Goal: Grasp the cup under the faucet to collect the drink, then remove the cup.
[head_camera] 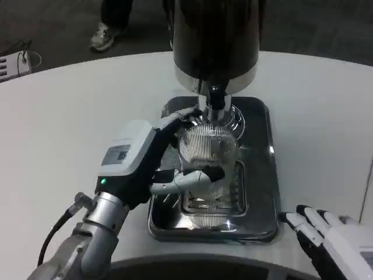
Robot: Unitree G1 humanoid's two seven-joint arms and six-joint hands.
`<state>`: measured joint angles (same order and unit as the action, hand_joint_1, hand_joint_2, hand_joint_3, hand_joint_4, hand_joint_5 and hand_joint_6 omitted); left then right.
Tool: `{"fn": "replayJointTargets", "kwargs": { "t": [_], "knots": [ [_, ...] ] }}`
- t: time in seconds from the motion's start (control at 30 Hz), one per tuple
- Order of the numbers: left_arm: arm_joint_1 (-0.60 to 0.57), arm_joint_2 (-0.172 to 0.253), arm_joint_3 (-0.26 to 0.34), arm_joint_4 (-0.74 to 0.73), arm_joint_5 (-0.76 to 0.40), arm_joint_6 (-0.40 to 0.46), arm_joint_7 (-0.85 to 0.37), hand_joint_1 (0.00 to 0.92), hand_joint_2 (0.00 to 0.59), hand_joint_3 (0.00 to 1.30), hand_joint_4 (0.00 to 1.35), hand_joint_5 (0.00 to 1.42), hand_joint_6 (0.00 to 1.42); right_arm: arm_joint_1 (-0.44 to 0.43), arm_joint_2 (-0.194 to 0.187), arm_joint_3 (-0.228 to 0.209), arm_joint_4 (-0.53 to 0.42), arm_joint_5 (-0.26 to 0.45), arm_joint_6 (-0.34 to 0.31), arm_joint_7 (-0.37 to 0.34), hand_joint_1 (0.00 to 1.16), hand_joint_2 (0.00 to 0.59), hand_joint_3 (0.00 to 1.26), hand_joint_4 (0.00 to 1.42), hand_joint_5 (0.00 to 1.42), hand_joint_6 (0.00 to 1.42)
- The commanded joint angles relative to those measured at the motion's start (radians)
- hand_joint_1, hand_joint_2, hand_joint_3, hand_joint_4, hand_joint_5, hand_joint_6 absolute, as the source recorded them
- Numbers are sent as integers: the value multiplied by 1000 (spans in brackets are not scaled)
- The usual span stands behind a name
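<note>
White tabletop [64,116] filled most of the head view, with a dark floor beyond and someone's shoe [106,36] at the far edge. On the table sat a steel tray [259,175], and at its back stood a black dispenser [215,41] with a short faucet [216,98]. The cup [208,149], clear and ribbed, stood on the tray's grate directly below the faucet. The left hand [154,160] was releasing it, fingers still around its side at top and bottom. The right hand [329,242] waited near the tray's front right corner, holding nothing, fingers spread. The grasp looked done and the cup looked placed to catch the drink. No stream was visible, and whether any liquid was in the cup could not be told. Filling, then taking the cup away, seemed left.
</note>
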<state>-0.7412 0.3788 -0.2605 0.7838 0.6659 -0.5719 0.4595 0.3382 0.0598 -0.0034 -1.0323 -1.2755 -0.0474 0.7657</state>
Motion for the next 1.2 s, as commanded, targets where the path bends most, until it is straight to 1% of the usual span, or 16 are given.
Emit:
{"fn": "replayJointTargets", "kwargs": {
  "t": [0.03,0.1,0.2,0.33,0.43,0.57,0.6,0.63,0.7,0.73,0.83,0.93,1.0,1.03,1.1,1.2],
  "knots": [
    [30,10,1,-28,-12,-7,7,55,7,147,70,384,859,11,15,-21,-15,25,1,23,545,444,110,0,3,0],
    [34,8,3,-38,-15,-5,9,45,10,108,15,298,720,14,17,-25,-15,31,0,25,544,444,112,0,3,0],
    [36,5,7,-56,-25,-5,3,44,9,93,0,239,637,17,19,-36,-15,41,3,31,544,444,113,0,3,0],
    [55,6,23,-102,-52,-17,5,37,17,79,0,228,624,18,20,-51,-15,51,5,31,544,444,115,0,3,0],
    [85,13,44,-147,-85,-18,-16,33,19,79,25,261,640,18,22,-59,-15,58,4,31,544,444,119,0,3,0],
    [178,41,104,-260,-164,-32,-68,27,20,79,71,297,664,17,23,-71,-15,67,6,28,544,444,122,0,3,0],
    [199,44,119,-289,-191,-38,-88,23,25,94,98,304,666,18,23,-75,-15,70,5,27,544,444,123,0,3,0],
    [227,46,142,-331,-256,-69,-121,22,28,117,120,313,668,18,23,-77,-15,72,5,27,544,444,123,0,3,0],
    [268,49,178,-405,-350,-111,-178,25,39,146,161,329,660,21,25,-83,-15,80,7,26,544,444,123,0,3,0],
    [284,52,193,-449,-385,-128,-201,27,49,158,172,332,643,21,25,-85,-15,84,7,24,544,444,123,0,3,0],
    [305,56,228,-558,-457,-145,-264,21,55,185,198,340,575,14,22,-81,-15,87,6,26,544,444,123,0,7,0],
    [300,59,252,-649,-545,-124,-345,15,57,211,224,353,502,-2,20,-69,-15,78,8,35,544,444,124,0,10,0],
    [285,67,257,-683,-611,-91,-418,17,62,214,234,357,461,-9,21,-62,-15,72,10,38,544,444,124,0,12,0],
    [263,80,252,-692,-666,-65,-481,17,62,214,235,357,455,-11,22,-58,-15,73,9,34,544,444,124,0,12,0],
    [228,99,249,-702,-745,-22,-584,17,63,199,214,351,429,-13,23,-55,-15,75,6,25,544,444,127,0,13,0],
    [195,105,261,-708,-801,19,-680,17,70,166,160,313,386,-11,25,-54,-15,76,4,19,544,444,133,0,25,0]
  ]
}}
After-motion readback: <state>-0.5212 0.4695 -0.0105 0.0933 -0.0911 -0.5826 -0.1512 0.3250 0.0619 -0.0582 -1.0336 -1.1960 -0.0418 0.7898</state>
